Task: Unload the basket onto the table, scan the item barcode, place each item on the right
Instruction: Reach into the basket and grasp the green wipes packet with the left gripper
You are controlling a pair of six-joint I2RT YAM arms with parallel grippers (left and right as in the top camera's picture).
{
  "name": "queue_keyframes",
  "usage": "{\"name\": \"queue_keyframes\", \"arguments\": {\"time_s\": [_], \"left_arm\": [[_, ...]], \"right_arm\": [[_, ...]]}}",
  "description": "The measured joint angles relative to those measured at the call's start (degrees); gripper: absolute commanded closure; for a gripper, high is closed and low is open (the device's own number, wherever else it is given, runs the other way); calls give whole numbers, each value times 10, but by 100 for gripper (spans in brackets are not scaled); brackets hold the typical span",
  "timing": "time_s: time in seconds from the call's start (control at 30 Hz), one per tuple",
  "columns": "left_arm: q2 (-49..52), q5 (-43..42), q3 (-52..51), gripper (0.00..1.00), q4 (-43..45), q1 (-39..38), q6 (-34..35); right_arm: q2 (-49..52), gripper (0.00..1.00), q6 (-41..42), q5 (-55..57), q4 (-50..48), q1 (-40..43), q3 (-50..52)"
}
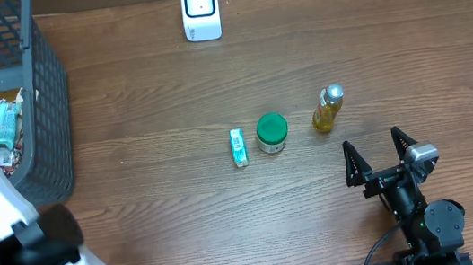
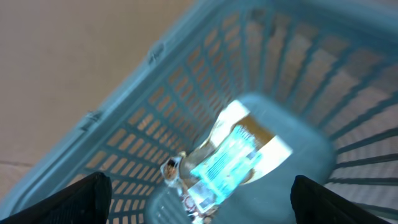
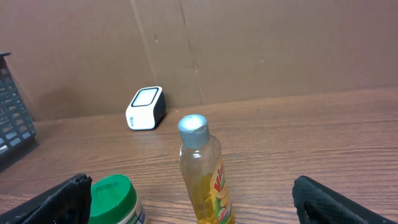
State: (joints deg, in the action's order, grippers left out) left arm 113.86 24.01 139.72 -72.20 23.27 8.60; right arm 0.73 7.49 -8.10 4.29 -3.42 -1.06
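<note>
Left jaws: spread wide above the dark grey plastic mesh basket (image 1: 47, 101) at the left end of the brown wooden tabletop (image 1: 142, 99); the black fingers (image 2: 74, 202) sit at either edge of the wrist view.
Packet: a teal-and-white plastic packet (image 2: 227, 160) lies on the basket floor among other wrappers, straight below the left jaws; the view is blurred.
Right jaws: wide apart, low over the near right of the tabletop, facing the bottle.
Scanner: a white box-shaped barcode scanner (image 1: 201, 10) stands at the far edge, well apart from the basket.
Middle row: a small green-and-white carton (image 1: 238, 148) lies flat just beside a green-lidded round jar (image 1: 272, 133); near its right stands a yellow clear bottle with a silver cap (image 1: 328, 109), upright.
</note>
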Motion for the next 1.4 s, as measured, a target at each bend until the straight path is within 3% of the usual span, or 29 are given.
{"name": "queue_keyframes", "arguments": {"time_s": [0.27, 0.7, 1.13, 1.4], "left_arm": [[137, -76, -15, 7, -2, 66, -85], [290, -170, -17, 0, 7, 77, -219], [296, -151, -19, 0, 12, 77, -238], [294, -97, -79, 0, 46, 76, -242]], "right_arm": [[0, 0, 0, 0, 0, 0, 0], [0, 0, 0, 0, 0, 0, 0], [0, 0, 0, 0, 0, 0, 0], [0, 0, 0, 0, 0, 0, 0]]}}
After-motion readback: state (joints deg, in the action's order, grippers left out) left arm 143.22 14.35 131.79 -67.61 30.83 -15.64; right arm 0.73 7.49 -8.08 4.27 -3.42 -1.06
